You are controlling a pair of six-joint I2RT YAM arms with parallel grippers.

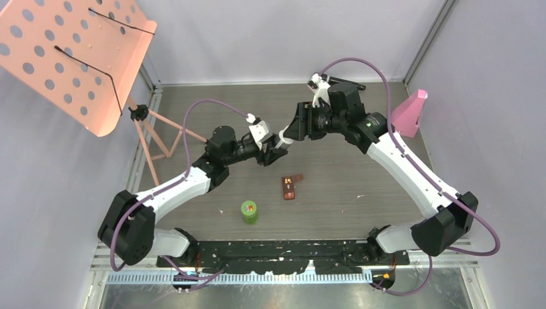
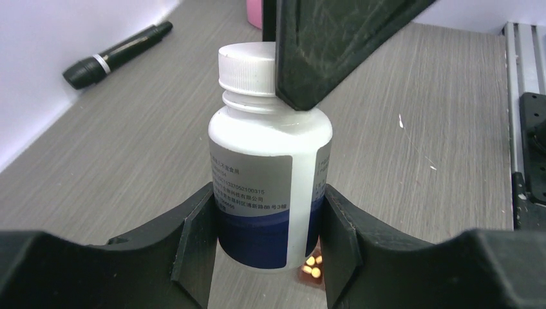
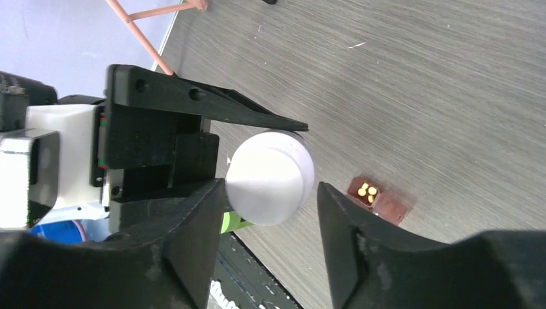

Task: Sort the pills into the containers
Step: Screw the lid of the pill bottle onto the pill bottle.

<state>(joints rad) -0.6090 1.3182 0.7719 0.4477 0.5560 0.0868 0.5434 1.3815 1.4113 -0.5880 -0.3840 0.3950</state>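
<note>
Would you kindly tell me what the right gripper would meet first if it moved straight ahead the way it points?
Most likely the white cap of the bottle held by the left gripper; it sits between the open fingers of the right gripper.

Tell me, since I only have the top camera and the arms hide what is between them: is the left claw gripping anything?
Observer: Yes. The left wrist view shows the left claw shut on the white bottle, which is upright and gripped low on its label.
Operator: Is the right claw on its cap?
Observer: Not clamped. In the right wrist view the right claw is open around the white cap, with a gap at one finger.
Operator: Any pills in the brown case?
Observer: Yes. The brown case lies open, with a few yellow pills in one end.
</note>
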